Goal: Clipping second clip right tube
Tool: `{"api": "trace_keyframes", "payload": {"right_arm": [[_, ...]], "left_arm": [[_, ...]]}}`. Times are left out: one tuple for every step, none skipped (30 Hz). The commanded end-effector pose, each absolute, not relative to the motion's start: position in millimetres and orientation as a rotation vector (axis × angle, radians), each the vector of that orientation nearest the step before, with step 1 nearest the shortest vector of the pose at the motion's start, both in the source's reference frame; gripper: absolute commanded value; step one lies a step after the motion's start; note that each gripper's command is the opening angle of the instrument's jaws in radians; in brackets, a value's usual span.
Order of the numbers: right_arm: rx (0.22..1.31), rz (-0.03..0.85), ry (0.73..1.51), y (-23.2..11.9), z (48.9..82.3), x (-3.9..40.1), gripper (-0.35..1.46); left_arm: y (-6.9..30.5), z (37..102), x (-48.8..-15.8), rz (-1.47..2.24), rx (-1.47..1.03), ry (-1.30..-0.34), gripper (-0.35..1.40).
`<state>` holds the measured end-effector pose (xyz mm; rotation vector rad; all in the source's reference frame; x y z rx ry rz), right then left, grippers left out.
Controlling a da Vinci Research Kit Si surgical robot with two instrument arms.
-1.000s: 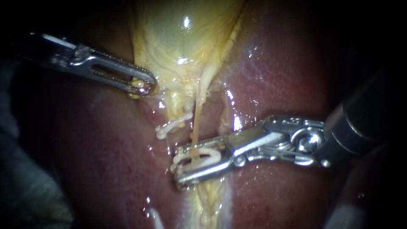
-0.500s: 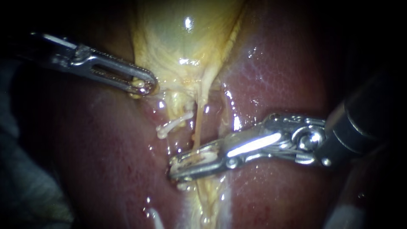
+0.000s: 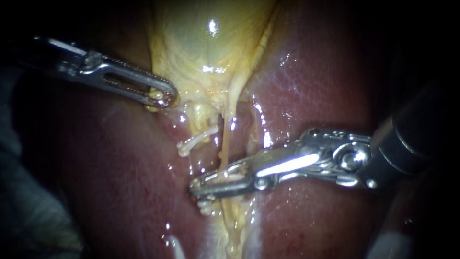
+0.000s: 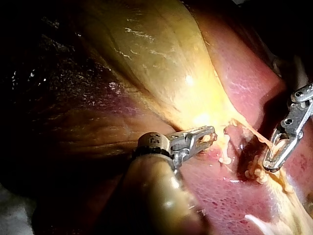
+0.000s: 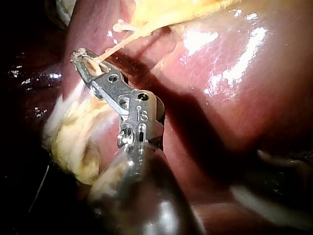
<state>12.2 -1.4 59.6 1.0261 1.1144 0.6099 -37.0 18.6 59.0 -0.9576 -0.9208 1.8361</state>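
Two instruments | right instrument [image 3: 199, 184] jaws clenched crosswise on right tube [image 3: 224, 139], running vertically | left instrument [image 3: 163, 98] grasping gallbladder [image 3: 206, 48]

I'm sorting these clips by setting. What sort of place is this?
Probably a surgical practice bench seen through an endoscope: glossy dark-red liver, pale yellow gallbladder held by the left slender steel tool, and the right steel tool shut on a thin yellowish tube.
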Motion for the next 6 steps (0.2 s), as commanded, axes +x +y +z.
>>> {"api": "trace_keyframes", "payload": {"right_arm": [[1.026, 0.609, 1.114, -1.5, 59.6, 12.2, -0.35], [1.026, 0.608, 1.114, -1.5, 59.6, 12.2, -0.35], [1.026, 0.608, 1.114, -1.5, 59.7, 12.2, -0.35], [1.026, 0.607, 1.114, -1.5, 59.7, 12.2, -0.35], [1.026, 0.607, 1.114, -1.6, 59.7, 12.2, -0.35], [1.026, 0.606, 1.114, -1.6, 59.8, 12.2, -0.35]], "left_arm": [[18.6, 58.9, -37.0, 1.836, -0.958, -0.921, -0.35], [18.6, 58.9, -37.0, 1.836, -0.958, -0.921, -0.35], [18.6, 58.9, -37.0, 1.836, -0.958, -0.921, -0.35], [18.6, 58.9, -37.0, 1.837, -0.958, -0.921, -0.35], [18.6, 58.9, -37.0, 1.837, -0.958, -0.921, -0.35], [18.6, 59.0, -37.0, 1.837, -0.958, -0.921, -0.35]]}}
